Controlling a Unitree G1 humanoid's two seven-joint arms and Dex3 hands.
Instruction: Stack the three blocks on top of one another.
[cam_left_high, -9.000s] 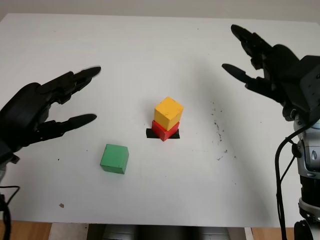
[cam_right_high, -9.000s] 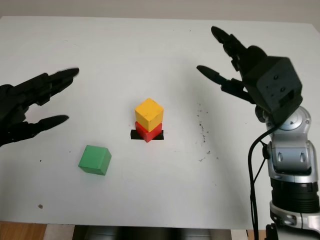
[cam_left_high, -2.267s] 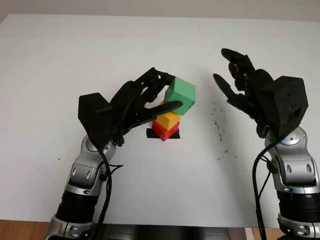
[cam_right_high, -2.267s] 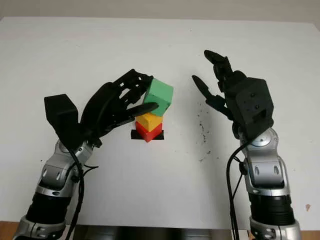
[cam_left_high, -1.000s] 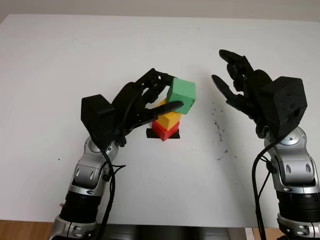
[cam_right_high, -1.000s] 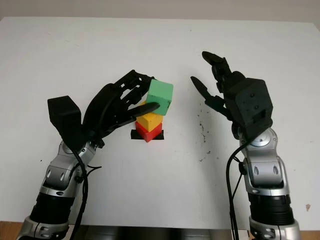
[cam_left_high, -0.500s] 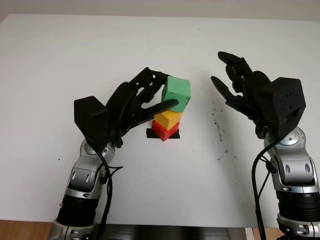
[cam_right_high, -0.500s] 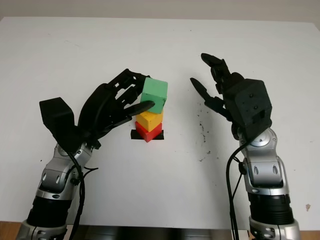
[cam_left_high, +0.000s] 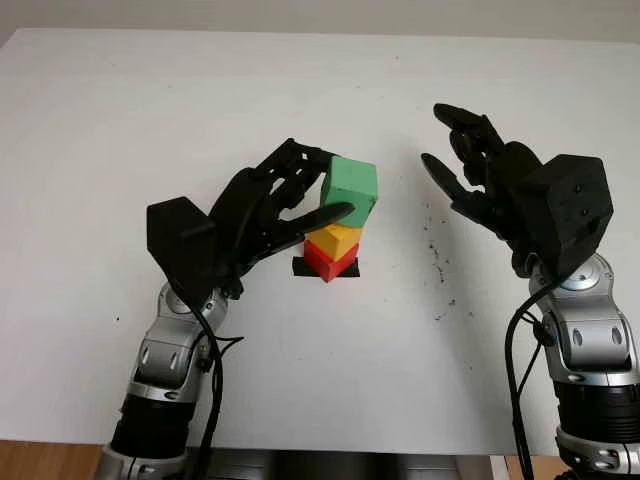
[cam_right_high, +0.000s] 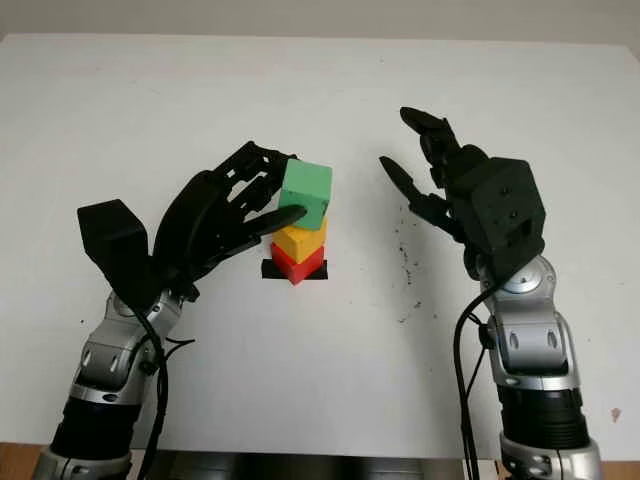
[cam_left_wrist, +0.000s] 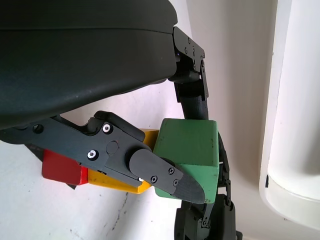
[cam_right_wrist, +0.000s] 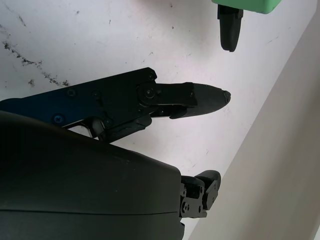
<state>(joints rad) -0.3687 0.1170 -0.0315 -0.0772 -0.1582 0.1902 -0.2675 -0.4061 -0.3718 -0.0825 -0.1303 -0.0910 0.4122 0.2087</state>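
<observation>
A green block (cam_left_high: 352, 189) is held in my left hand (cam_left_high: 305, 195), right above the yellow block (cam_left_high: 335, 240). The yellow block sits on a red block (cam_left_high: 322, 263) that stands on a black mark on the white table (cam_left_high: 300, 80). Whether green touches yellow I cannot tell. In the left wrist view the green block (cam_left_wrist: 187, 152) is pinched between the thumb and the far fingers, with yellow (cam_left_wrist: 115, 182) and red (cam_left_wrist: 62, 167) beyond it. My right hand (cam_left_high: 470, 165) hovers open to the right of the stack, apart from it.
Dark scuff marks (cam_left_high: 435, 250) dot the table to the right of the stack. The table's near edge (cam_left_high: 350, 448) runs along the bottom.
My left hand has carried the green block up and to the right, over the yellow block. The right hand has barely moved.
</observation>
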